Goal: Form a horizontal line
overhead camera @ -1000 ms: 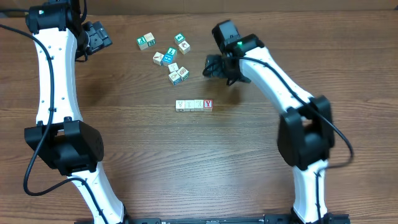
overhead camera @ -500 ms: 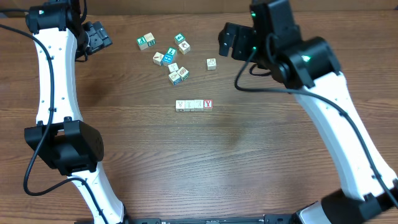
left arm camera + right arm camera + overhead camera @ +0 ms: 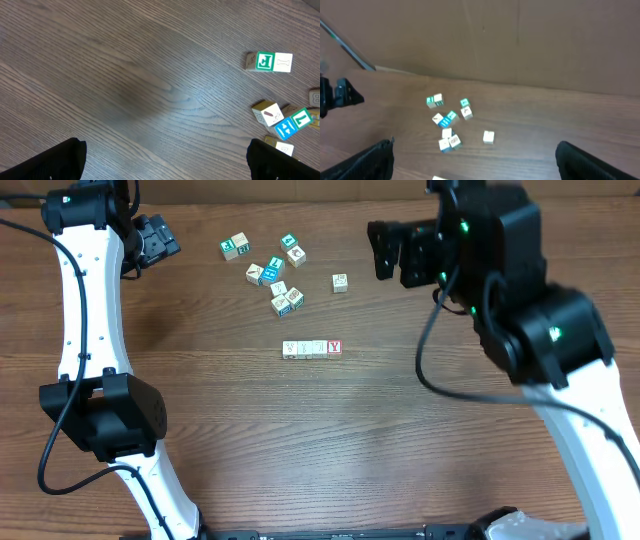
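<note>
Pale row [image 3: 312, 349] ends red-lettered; loose cubes [image 3: 272, 272] apparently teal-and-white.

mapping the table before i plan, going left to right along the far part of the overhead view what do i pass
left pincer → cube pair → cube cluster → lone cube → right pincer. Left out: the row, nearer, which overlaps the cluster and lone cube sideways.

horizontal line [image 3: 312, 349], 4 pale cubes touching, red-lettered right end
</note>
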Robot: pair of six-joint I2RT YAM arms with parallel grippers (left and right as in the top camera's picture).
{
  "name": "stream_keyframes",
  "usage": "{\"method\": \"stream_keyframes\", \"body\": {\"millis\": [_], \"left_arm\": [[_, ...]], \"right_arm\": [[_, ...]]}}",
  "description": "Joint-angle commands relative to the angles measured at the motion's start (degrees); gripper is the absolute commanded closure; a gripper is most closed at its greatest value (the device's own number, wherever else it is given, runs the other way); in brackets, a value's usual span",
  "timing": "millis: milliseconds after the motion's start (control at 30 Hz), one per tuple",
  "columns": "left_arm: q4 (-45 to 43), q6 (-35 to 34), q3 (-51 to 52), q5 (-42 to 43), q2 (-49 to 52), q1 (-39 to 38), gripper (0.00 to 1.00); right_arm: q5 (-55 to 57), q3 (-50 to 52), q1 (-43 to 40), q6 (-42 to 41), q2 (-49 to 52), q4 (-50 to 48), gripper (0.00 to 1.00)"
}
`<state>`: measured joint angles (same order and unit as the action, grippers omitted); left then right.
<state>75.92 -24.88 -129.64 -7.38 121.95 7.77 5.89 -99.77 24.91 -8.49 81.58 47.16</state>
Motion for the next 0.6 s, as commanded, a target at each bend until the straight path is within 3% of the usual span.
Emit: {"method": "stream_keyframes", "body": {"millis": [0,300,567], "left_arm": [[0.2,1.1,-0.8,-0.5,-0.5,0.1,0.00],[0.2,1.1,-0.8,-0.5,-0.5,0.1,0.01],[0.2,1.1,-0.8,-0.5,-0.5,0.1,0.00]], "right_arm": [[-1.5,12.7,0.1,2.4,-6.7,-9.5,0.00],[-12.2,49.0,-5.6,1.7,-24.1,-52.9,0.00],[-12.1,64.7,-10.4,0.9,-37.5,-66.3,0.00]]}}
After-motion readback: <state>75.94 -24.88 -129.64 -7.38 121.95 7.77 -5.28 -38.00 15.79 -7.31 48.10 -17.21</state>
